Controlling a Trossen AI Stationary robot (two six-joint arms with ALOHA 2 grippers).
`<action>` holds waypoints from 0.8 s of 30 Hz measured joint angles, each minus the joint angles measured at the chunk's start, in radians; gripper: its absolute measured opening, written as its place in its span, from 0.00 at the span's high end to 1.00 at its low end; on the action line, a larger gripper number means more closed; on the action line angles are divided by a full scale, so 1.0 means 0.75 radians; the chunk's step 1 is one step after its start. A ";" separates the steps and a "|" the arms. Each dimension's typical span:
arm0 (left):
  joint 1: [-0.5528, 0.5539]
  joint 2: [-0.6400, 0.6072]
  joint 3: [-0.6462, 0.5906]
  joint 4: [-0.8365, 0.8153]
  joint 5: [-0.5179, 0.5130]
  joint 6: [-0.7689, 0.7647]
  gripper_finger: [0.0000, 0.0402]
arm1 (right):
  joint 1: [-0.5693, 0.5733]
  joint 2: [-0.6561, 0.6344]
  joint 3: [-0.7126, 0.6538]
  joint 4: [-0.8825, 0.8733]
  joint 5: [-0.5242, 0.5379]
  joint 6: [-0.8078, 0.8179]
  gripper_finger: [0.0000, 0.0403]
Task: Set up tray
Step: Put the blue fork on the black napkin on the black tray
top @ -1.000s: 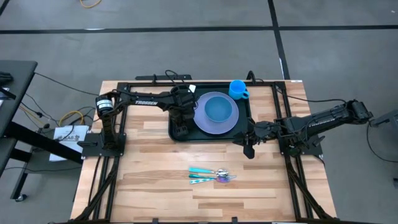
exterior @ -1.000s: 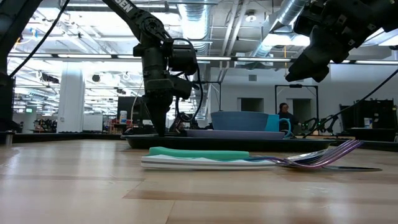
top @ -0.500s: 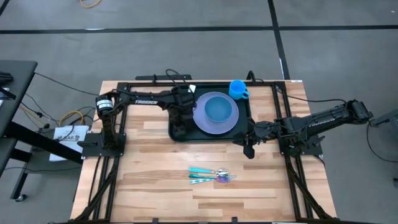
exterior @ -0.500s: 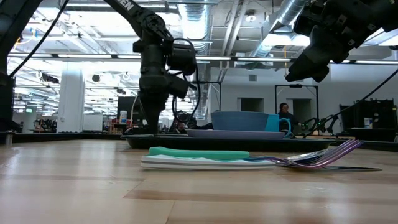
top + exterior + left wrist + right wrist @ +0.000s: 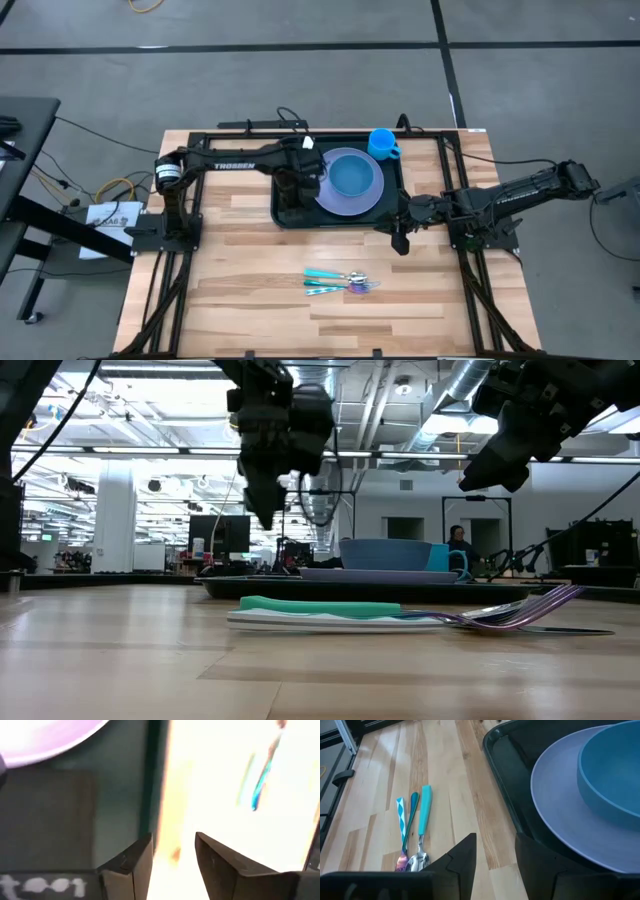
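Nearest on the wooden bench: a cluster of cutlery, teal handles side by side, a purple fork among them, lying flat and well apart from the tray.

Right tool hovers off the tray's near right corner, above bare wood. Fingers parted, nothing between them; its wrist view looks past the gap at cutlery and tray edge.

Dark green tray sits at the far middle of the bench. On it, a lavender plate with a blue bowl resting in it. A smaller flat black rectangle lies in the tray's left part, beside the plate.

Left tool hangs over the tray's left half, clear above its surface. Fingers apart, empty.

Farthest: blue mug at the tray's far right corner, just beside the plate.
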 joint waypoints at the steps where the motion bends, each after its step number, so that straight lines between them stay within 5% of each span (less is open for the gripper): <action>1: -0.027 0.000 0.000 0.025 0.009 -0.013 0.66 | 0.000 0.000 0.000 -0.001 0.000 0.000 0.69; 13: -0.382 0.000 0.000 0.344 -0.031 -0.152 0.66 | 0.000 0.000 0.000 -0.025 0.000 0.001 0.69; 24: -0.538 0.000 -0.001 0.616 -0.229 -0.141 0.66 | 0.000 0.000 0.000 -0.030 0.000 0.002 0.69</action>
